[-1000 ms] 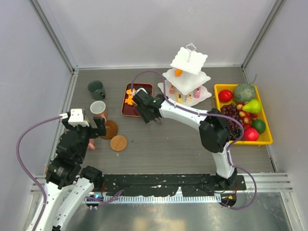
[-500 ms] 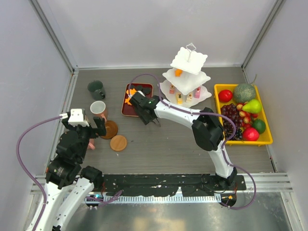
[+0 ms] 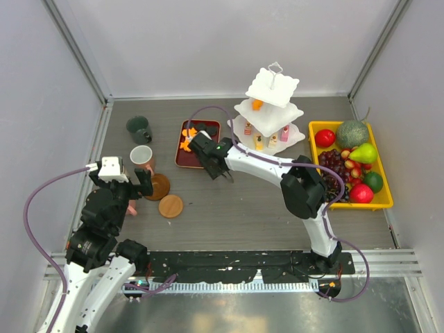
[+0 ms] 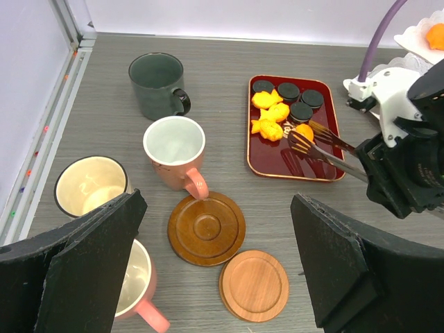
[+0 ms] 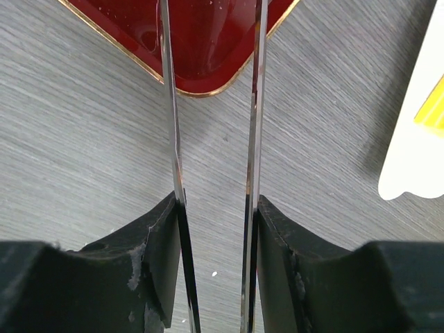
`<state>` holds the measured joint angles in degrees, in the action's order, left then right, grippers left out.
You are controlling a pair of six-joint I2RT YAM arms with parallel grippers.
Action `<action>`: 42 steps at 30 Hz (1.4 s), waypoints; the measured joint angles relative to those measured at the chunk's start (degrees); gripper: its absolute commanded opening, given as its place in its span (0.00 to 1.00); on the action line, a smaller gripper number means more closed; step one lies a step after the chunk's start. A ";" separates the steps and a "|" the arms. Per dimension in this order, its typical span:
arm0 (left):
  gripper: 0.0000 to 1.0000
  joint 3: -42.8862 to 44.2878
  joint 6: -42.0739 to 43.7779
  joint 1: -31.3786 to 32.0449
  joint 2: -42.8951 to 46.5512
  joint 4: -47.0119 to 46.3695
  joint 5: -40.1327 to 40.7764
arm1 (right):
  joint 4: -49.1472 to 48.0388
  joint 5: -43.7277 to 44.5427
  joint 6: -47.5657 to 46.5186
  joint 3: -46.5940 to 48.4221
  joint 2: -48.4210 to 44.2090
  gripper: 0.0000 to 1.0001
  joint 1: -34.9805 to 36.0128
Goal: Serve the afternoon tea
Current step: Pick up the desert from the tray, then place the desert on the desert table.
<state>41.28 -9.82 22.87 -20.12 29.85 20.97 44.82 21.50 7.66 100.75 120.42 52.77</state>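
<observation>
Metal tongs (image 4: 300, 143) are sitting clamped in the right hand (image 5: 215, 208), whose fingers are pressing on both blades. The tips are reaching over the dark red tray (image 4: 277, 161) near the middle of the table's far edge. The step in hand looks like lifting an orange sweet (image 4: 269, 114) across to the white three-tier stand (image 3: 277, 112), which is standing just right of the tray by the far edge. An orange piece is showing at the tips, though I cannot tell whether it is pinched. Squeezing gently and evenly, rising straight up clear of the tray rim, then travelling level should be the way to avoid dropping it. The left hand (image 4: 218, 229) is hovering wide open, holding nothing, over the mugs (image 4: 175, 149) and coasters (image 4: 207, 227) toward the left edge.
</observation>
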 measured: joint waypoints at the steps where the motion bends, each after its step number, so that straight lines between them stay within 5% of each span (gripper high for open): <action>1: 0.99 0.00 0.00 0.00 0.00 0.00 0.00 | 0.02 0.00 0.00 -0.46 -0.66 0.44 0.00; 26: 0.99 0.00 0.00 0.00 0.00 0.00 0.00 | 1.29 1.27 -0.48 -3.41 -17.86 0.46 -1.44; 42: 0.99 0.00 0.02 0.00 0.15 0.00 0.00 | 3.54 2.25 -1.25 -21.33 -38.86 0.46 -14.93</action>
<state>41.28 -9.80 22.87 -19.97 29.85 20.97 48.36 23.75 6.42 79.42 81.56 37.85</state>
